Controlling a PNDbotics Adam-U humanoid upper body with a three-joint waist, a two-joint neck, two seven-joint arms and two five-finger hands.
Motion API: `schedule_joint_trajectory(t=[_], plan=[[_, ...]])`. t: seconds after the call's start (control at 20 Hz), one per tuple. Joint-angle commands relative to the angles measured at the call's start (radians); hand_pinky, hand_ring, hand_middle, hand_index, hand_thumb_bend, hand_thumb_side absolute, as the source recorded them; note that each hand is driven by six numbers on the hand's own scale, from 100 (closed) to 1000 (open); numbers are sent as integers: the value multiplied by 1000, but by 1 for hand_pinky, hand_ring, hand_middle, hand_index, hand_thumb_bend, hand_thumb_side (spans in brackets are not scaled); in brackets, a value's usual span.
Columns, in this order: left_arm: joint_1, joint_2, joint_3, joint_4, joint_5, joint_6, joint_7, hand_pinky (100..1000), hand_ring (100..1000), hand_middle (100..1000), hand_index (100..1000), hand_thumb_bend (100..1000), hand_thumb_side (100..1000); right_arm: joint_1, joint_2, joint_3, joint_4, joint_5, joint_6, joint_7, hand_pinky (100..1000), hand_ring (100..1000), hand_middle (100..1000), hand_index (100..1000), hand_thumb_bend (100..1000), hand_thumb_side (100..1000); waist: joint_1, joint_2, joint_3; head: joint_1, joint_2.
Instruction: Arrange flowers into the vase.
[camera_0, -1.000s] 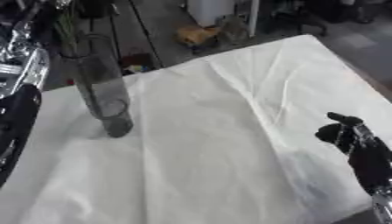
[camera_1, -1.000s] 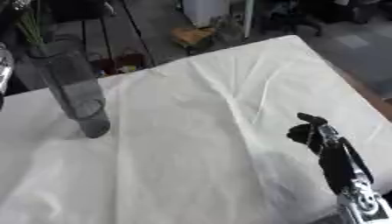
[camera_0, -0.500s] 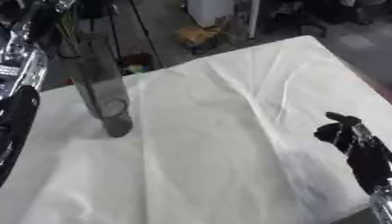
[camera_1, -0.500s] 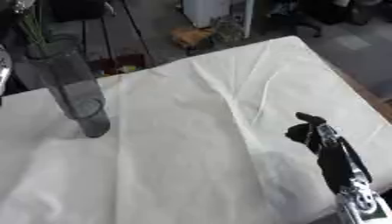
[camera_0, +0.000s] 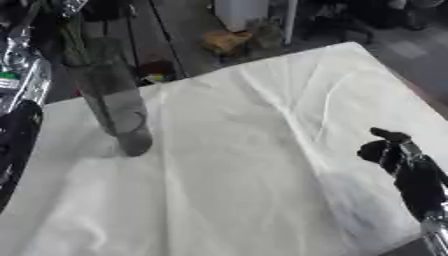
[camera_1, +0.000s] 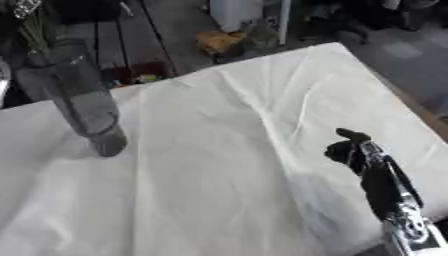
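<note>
A tall clear glass vase (camera_0: 114, 107) stands upright on the white cloth at the left. Green flower stems (camera_0: 74, 37) hang down into its mouth; the blooms are cut off by the top edge. My left hand (camera_0: 74, 6) shows only partly at the top left, closed on the stems above the vase. Its arm (camera_0: 17, 135) runs along the left edge. My right hand (camera_1: 348, 149) rests low on the right over the cloth, fingers relaxed and holding nothing, far from the vase.
The white cloth (camera_0: 254, 165) covers the table and is wrinkled through the middle. Beyond the table's far edge lie a floor with an orange object (camera_0: 226, 41) and a white bin (camera_0: 245, 11).
The green stems still reach into the vase mouth. The right hand has stayed where it was.
</note>
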Motion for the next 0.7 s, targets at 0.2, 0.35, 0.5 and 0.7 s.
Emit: schedule_joint_trajectory(t=[0.2,0.35,0.5,0.7], plan=[[-21,27,8,-33,-44,-20,10,289,310,289,438,938,511,-6,-8,-4,-11,-1,-3,4,806,695,613,874,100,1000,-5,-12,2,-4,-15],[-20,32,9,-44,-72,-30,9,306,326,305,445,941,520,-5,-8,-5,-11,-1,-3,3,806,695,613,874,100,1000,-5,-13,3,-6,-15],[-18,37,10,-52,-98,-37,5,324,342,320,459,945,525,-4,-8,-5,-11,-2,-3,3,806,695,613,874,100,1000,-5,-15,4,-8,-15],[-12,47,10,-63,-133,-43,-1,337,354,330,467,948,530,-3,-8,-6,-10,-2,-3,3,806,695,613,874,100,1000,-5,-18,5,-10,-14]])
